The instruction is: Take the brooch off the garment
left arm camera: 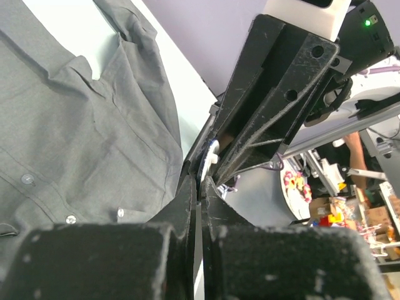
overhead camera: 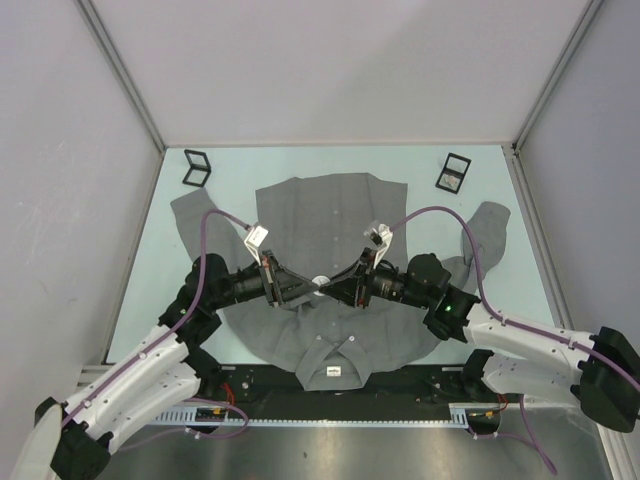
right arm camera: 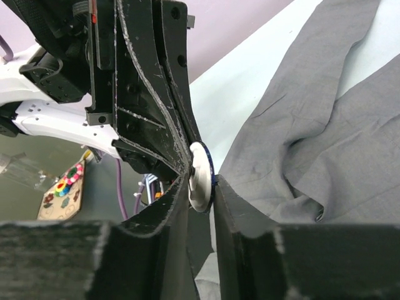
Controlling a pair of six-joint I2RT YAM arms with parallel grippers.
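The brooch (overhead camera: pixel 320 283), a small white disc with a blue rim, hangs between my two grippers over the middle of the garment (overhead camera: pixel 320 215), a grey button-up shirt spread flat on the table. My right gripper (right arm camera: pixel 201 187) has one finger against each face of the brooch (right arm camera: pixel 201 177). My left gripper (left arm camera: pixel 200 181) comes in from the other side, its jaws pressed together right at the brooch's (left arm camera: pixel 210 156) left edge. The garment (right arm camera: pixel 312 137) lies below and to the right in the right wrist view, with small white buttons on the garment (left arm camera: pixel 75 125) in the left wrist view.
Two small black square frames lie at the far end of the pale green table (overhead camera: pixel 145 290), one on the left (overhead camera: pixel 197 167) and one on the right (overhead camera: pixel 456 173). White walls close in the back and both sides.
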